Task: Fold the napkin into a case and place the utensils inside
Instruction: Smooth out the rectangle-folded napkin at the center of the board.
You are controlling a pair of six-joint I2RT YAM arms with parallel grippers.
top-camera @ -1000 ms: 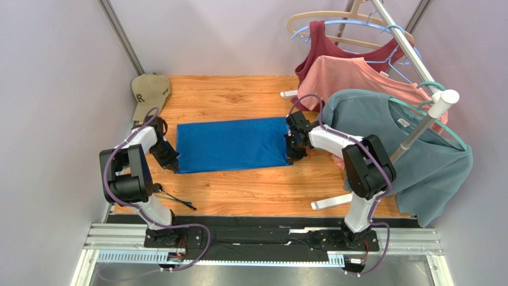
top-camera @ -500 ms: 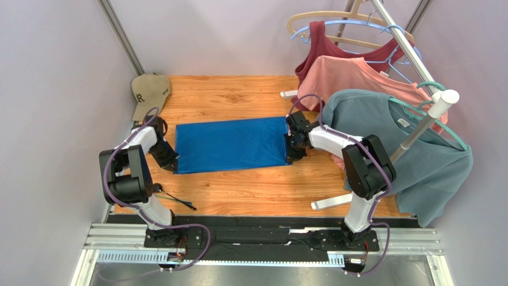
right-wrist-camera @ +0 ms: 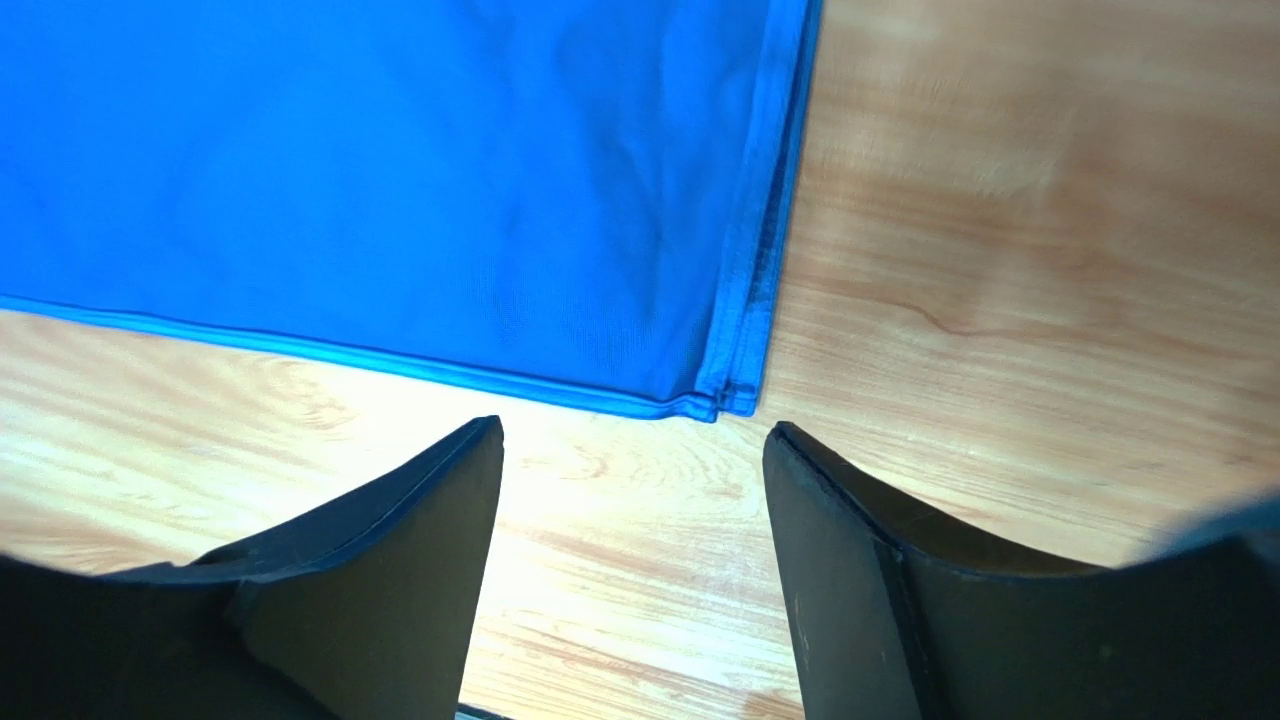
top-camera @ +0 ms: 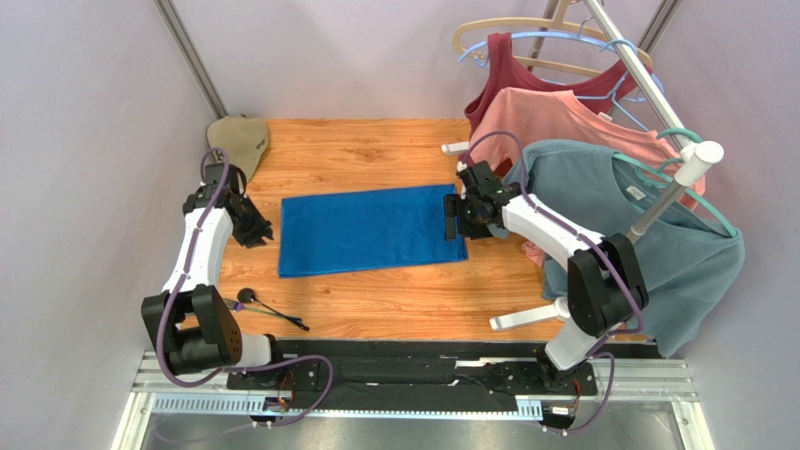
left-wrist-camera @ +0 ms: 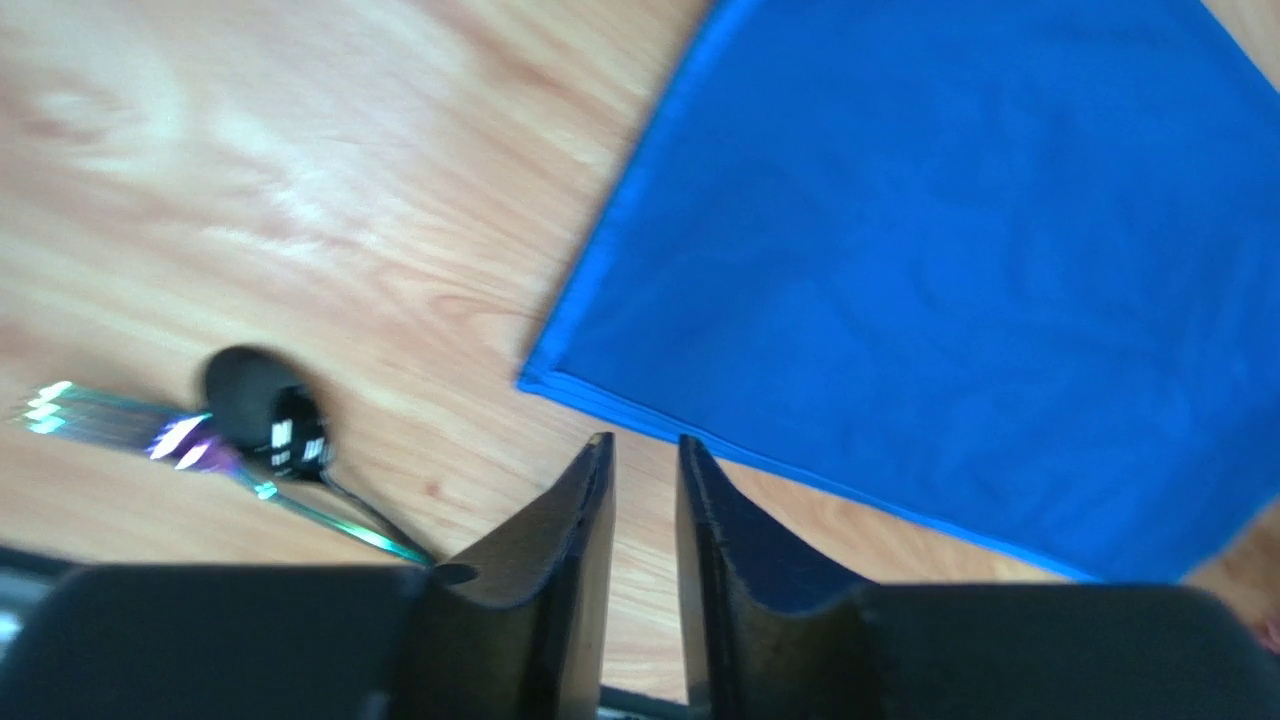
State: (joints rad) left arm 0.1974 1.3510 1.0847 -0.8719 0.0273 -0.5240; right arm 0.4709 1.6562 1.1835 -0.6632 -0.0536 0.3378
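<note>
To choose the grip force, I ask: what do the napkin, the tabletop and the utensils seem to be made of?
Napkin: thin cloth with a slight sheen; stitched hems, soft wrinkles. Tabletop: wood or wood-look laminate, smooth; grain lines, faint glare. Utensils: probably metal, glossy; iridescent glints on thin handles, though blurred.

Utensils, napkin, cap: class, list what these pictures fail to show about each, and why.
Utensils: too small in the top view to count; blurred in the left wrist view, with the handles hidden behind the left gripper.
Napkin: number of layers unclear; both wrist views cut it off at their edges.
Cap: partly hidden by the left arm in the top view.
</note>
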